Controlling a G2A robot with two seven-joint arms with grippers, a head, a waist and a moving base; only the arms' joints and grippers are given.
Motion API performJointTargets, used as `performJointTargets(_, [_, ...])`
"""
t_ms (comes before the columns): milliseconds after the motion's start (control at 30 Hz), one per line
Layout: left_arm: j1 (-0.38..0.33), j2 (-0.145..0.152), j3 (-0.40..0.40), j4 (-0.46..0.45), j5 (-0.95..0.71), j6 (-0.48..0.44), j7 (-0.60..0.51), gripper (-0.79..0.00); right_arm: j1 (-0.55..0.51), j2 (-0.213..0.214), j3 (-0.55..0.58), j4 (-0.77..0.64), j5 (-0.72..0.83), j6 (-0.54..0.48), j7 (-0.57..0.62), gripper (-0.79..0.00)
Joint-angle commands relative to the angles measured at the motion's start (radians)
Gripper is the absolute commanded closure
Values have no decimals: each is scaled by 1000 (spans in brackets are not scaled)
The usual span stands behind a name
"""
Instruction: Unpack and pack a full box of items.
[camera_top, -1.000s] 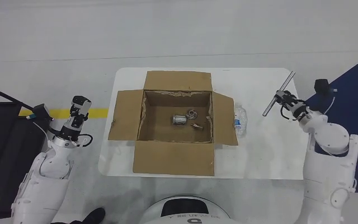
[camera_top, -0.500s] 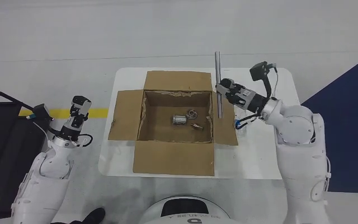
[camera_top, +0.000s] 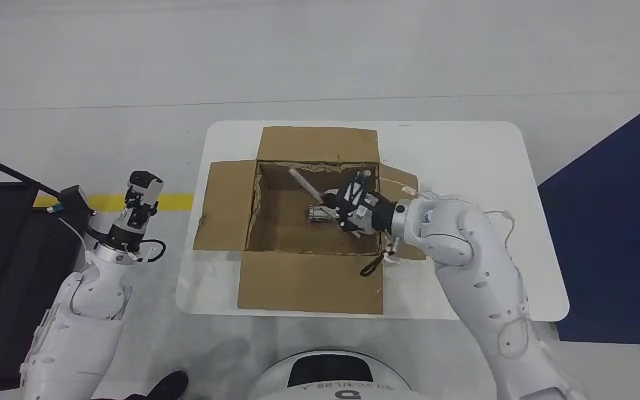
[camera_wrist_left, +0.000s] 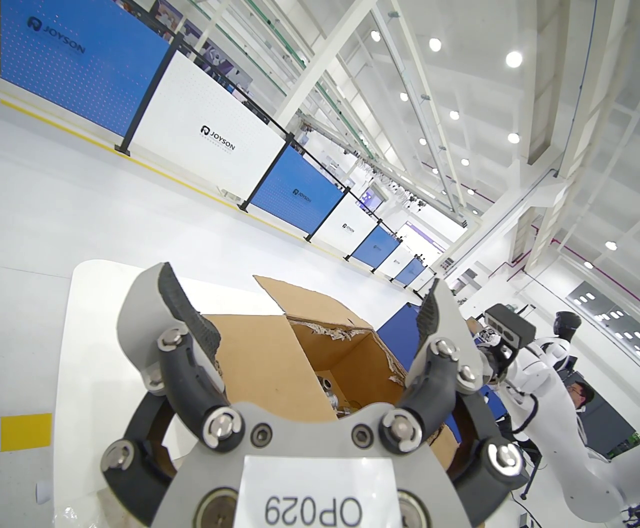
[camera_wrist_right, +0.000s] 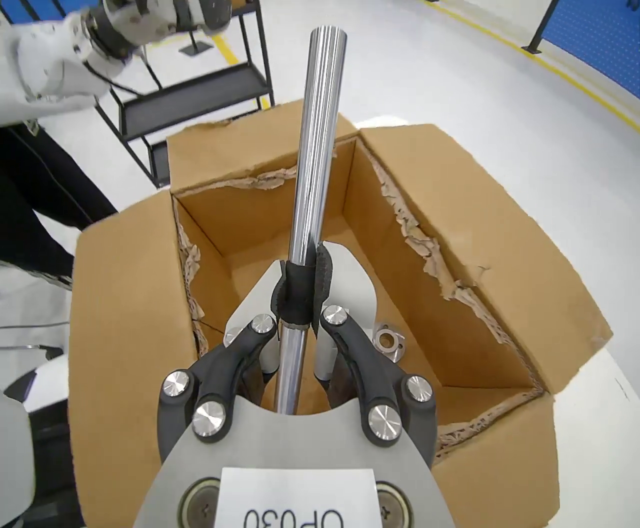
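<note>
Right end effector (camera_wrist_right: 299, 295), clamped on a steel rod (camera_wrist_right: 316, 150), hangs inside the open cardboard box (camera_top: 310, 283) at mid-tabletop (camera_top: 480, 270), with the rod slanting over small metal parts (camera_top: 322, 214) on the box floor. Left end effector (camera_wrist_left: 300, 287), fingers spread wide, sits off the tabletop's left edge, well apart from the box.
</note>
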Motion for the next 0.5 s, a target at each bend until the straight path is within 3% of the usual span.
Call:
performJointTargets(0, [0,0,0,0,0,0,0,-785,27,-1,-38,41,-62,-5,12,0])
performJointTargets(167, [0,0,0,0,0,0,0,-785,89,-8,-107,158,-94,12,19,0])
performJointTargets(367, [0,0,0,0,0,0,0,-785,112,-13,-166,176,-165,83,18,0])
performJointTargets(400, [0,0,0,0,0,0,0,-785,111,-13,-171,174,-180,97,17,-92])
performJointTargets(467, [0,0,0,0,0,0,0,-785,107,-12,-181,174,-218,127,21,-206])
